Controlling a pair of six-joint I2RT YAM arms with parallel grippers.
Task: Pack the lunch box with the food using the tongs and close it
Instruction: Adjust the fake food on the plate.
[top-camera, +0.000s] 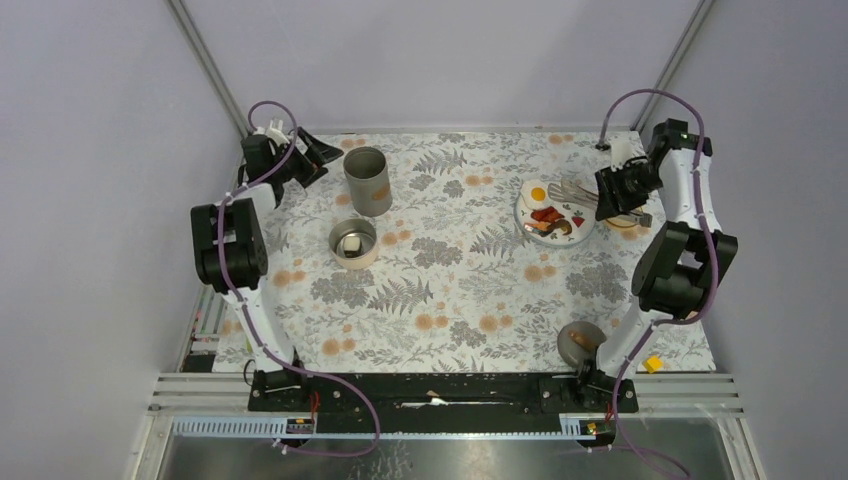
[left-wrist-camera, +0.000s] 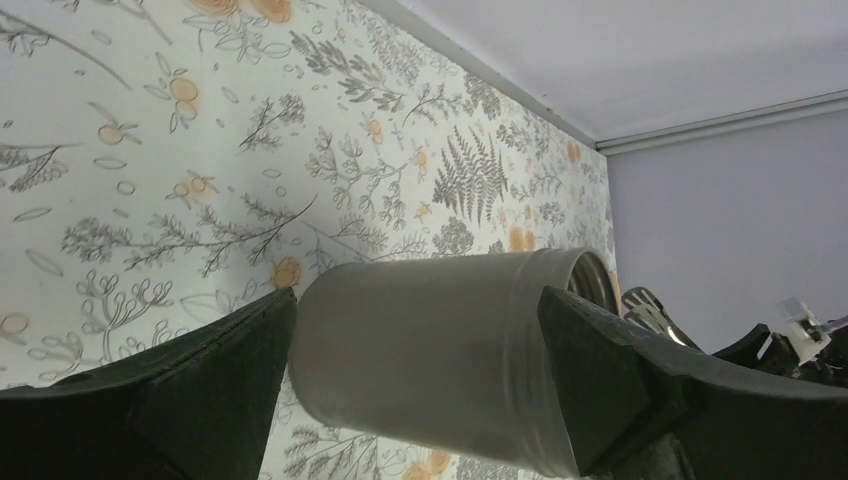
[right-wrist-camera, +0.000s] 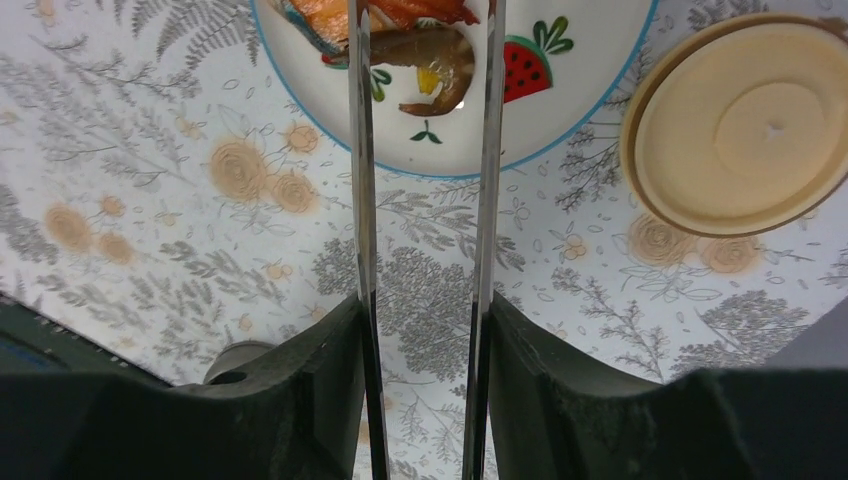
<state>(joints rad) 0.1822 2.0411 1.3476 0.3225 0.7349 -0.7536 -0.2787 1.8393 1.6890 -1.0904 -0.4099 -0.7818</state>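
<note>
The lunch box (top-camera: 367, 180) is a tall grey metal cylinder standing open at the back left. My left gripper (top-camera: 305, 158) is open just to its left. In the left wrist view the lunch box (left-wrist-camera: 430, 350) fills the gap between the two black fingers (left-wrist-camera: 210, 385). The food lies on a white plate (top-camera: 580, 235): a fried egg (top-camera: 537, 192), red pieces (top-camera: 547, 214) and a brown piece (top-camera: 562, 228). My right gripper (top-camera: 612, 192) holds the silver tongs (top-camera: 572, 190), whose arms (right-wrist-camera: 362, 200) reach over the brown piece (right-wrist-camera: 430, 65) on the plate (right-wrist-camera: 560, 110).
A low round tub (top-camera: 353, 243) with something white inside stands in front of the lunch box. A cream lid (right-wrist-camera: 740, 125) lies right of the plate. A grey-brown lid (top-camera: 580, 342) and a small yellow piece (top-camera: 652, 364) sit near the right arm's base.
</note>
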